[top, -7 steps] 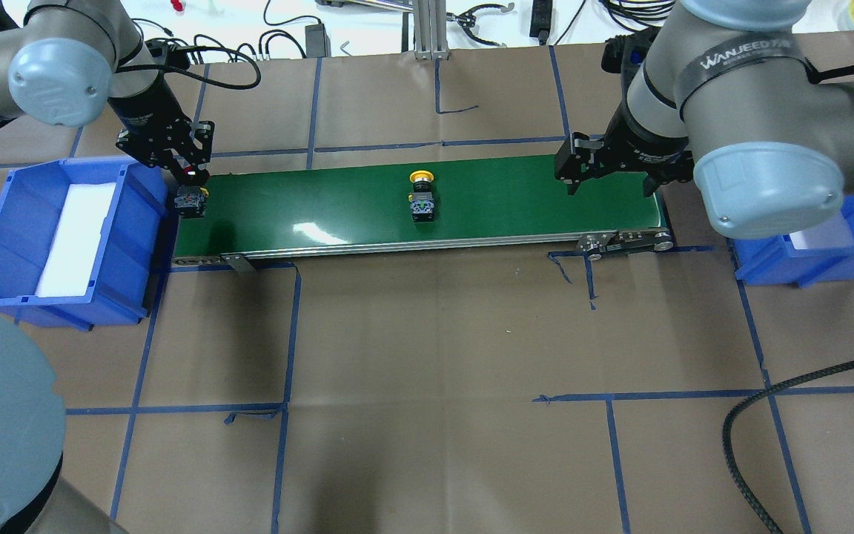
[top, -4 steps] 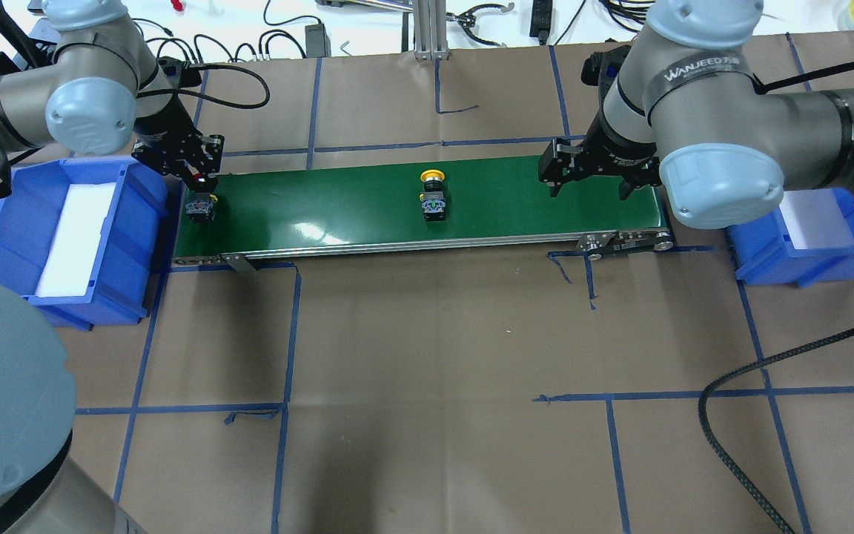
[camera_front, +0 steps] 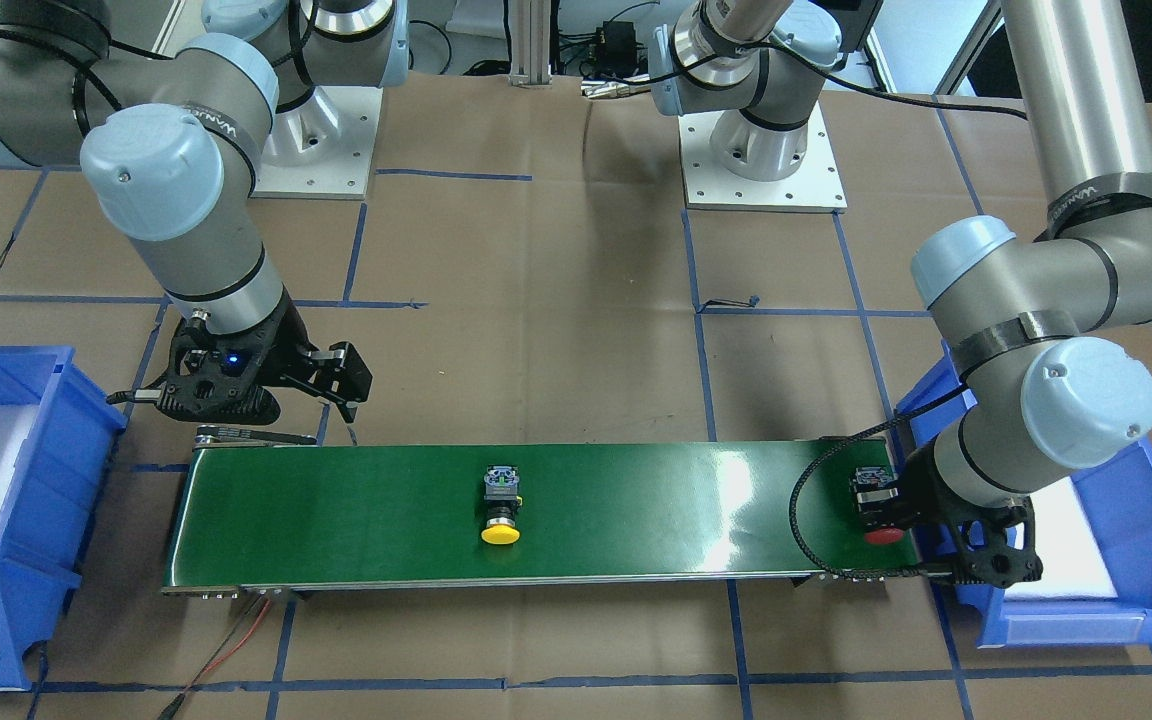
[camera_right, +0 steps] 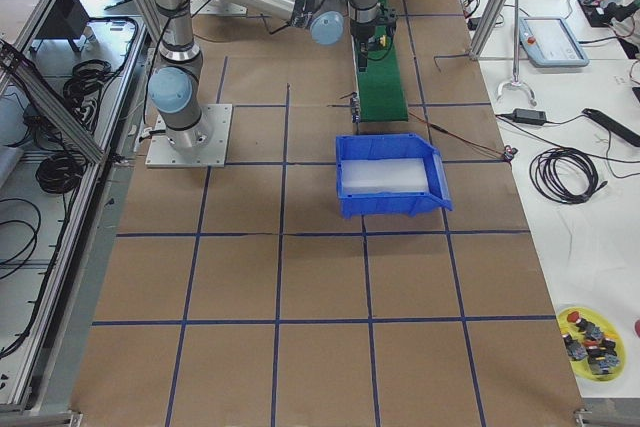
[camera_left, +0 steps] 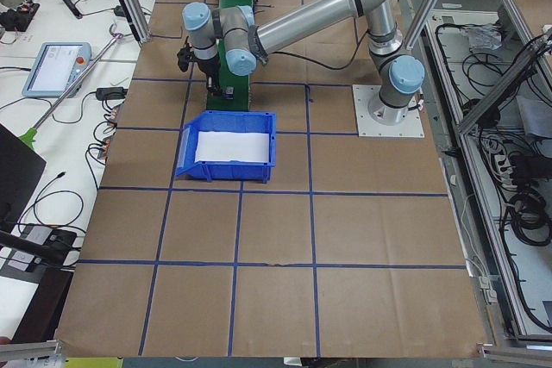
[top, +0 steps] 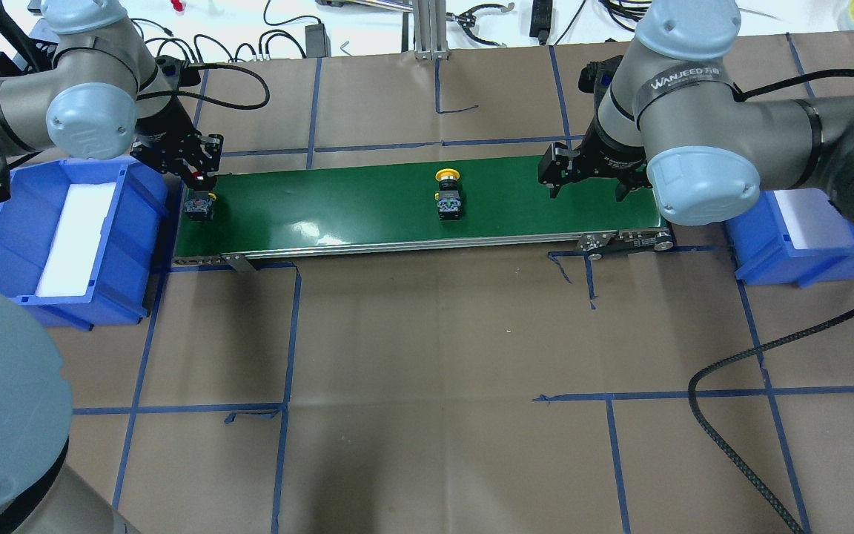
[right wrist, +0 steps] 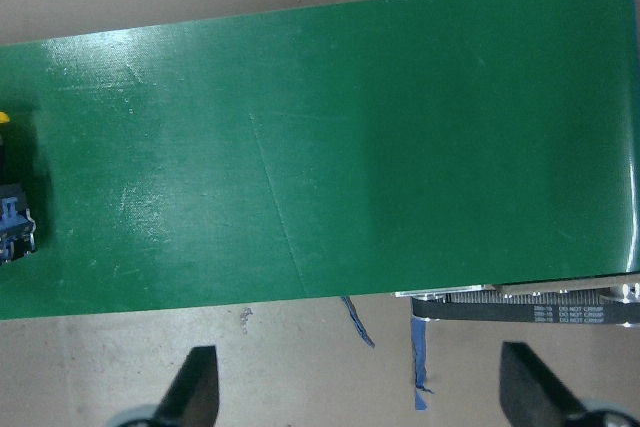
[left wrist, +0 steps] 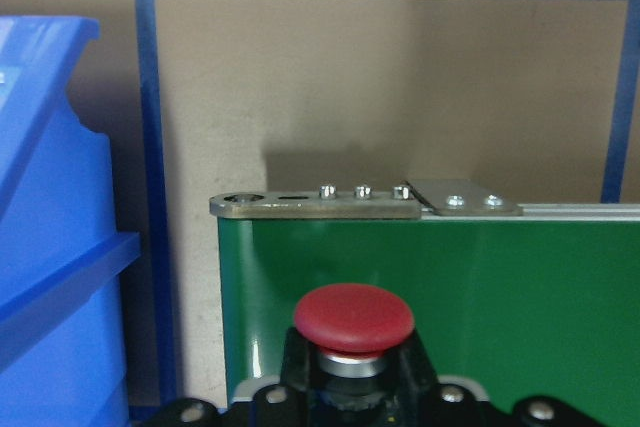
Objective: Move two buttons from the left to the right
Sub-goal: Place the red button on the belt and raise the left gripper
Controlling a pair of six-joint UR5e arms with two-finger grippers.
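The red-capped button [top: 198, 202] lies at the left end of the green conveyor belt [top: 323, 208]. My left gripper [top: 197, 180] is shut on it there. The red cap shows at the lower middle of the left wrist view [left wrist: 353, 315]. In the front view the button [camera_front: 879, 505] sits beside my left wrist. The yellow-capped button [top: 448, 196] lies free on its side mid-belt, also seen in the front view [camera_front: 501, 505] and at the left edge of the right wrist view [right wrist: 8, 222]. My right gripper [top: 586, 185] hangs open and empty over the belt's right end, fingers [right wrist: 200, 387] spread wide.
A blue bin with a white foam liner [top: 138, 222] stands off the belt's left end. A second blue bin [top: 805, 256] stands off the right end. A black cable [top: 731, 371] loops over the table at the front right. Blue tape lines cross the brown paper.
The yellow button has ridden the belt to the right. My left gripper lowered the red button slightly at the belt's end. My right arm shifted left.
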